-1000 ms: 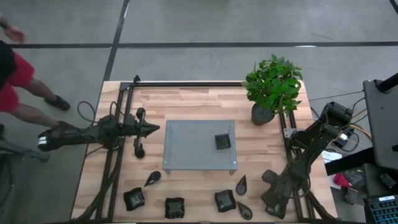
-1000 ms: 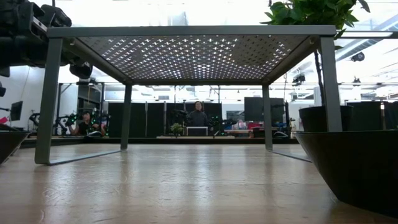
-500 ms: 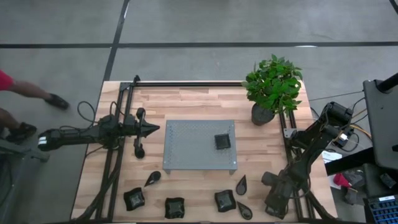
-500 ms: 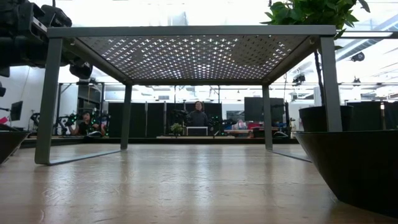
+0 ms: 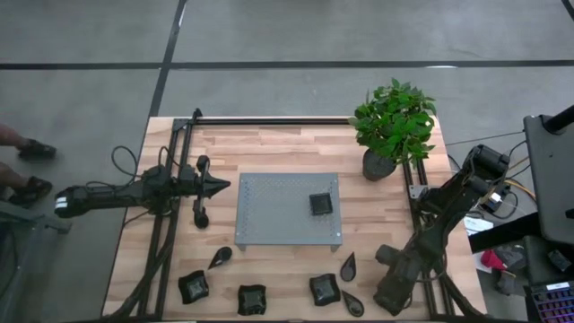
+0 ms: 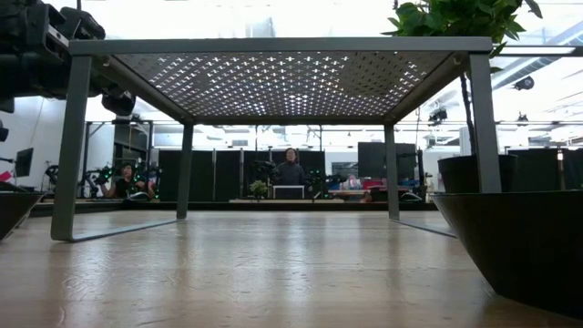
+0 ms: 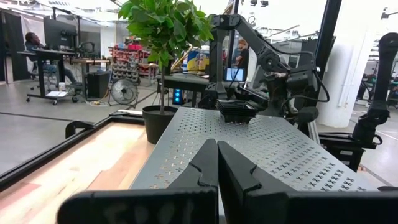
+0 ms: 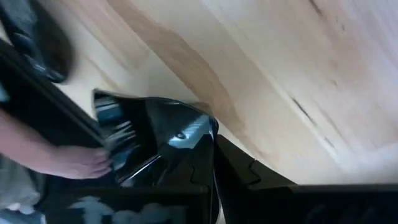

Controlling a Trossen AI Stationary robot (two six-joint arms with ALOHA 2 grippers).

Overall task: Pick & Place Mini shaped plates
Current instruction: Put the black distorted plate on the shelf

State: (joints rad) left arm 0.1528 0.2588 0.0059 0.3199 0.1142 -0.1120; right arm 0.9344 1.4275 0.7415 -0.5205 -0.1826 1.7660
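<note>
While just one of the mini shaped plates [image 5: 320, 204] is being carried by the grey tray [image 5: 278, 215], near its plant-side corner, the job is looking barely started, so most of it is being left to do. Six more plates are being counted on the bare wood on the near side of the tray: a teardrop plate [image 5: 220, 257] closest to its near-left corner, three squarish plates [image 5: 252, 299] further out towards the table edge, and two more teardrops [image 5: 348, 266] off its near-right corner.

The right gripper [image 8: 214, 149] is being held low beyond those, off the tray's near-right corner. Its fingers are being pressed together on the edge of a glossy dark plate [image 8: 168, 134].

The left gripper [image 7: 217, 149] is being parked level beside the tray's left edge, pointed at it, with its fingers closed tight on nothing.

Past the tray's far-right corner, a potted plant [image 5: 393, 121] is being kept. The table [image 5: 269, 148] is pale butcher-block wood, framed by dark rails. Beyond the tray, a big open workshop with grey concrete floor, desks, screens and a couple of people [image 6: 291, 169] is being seen.
</note>
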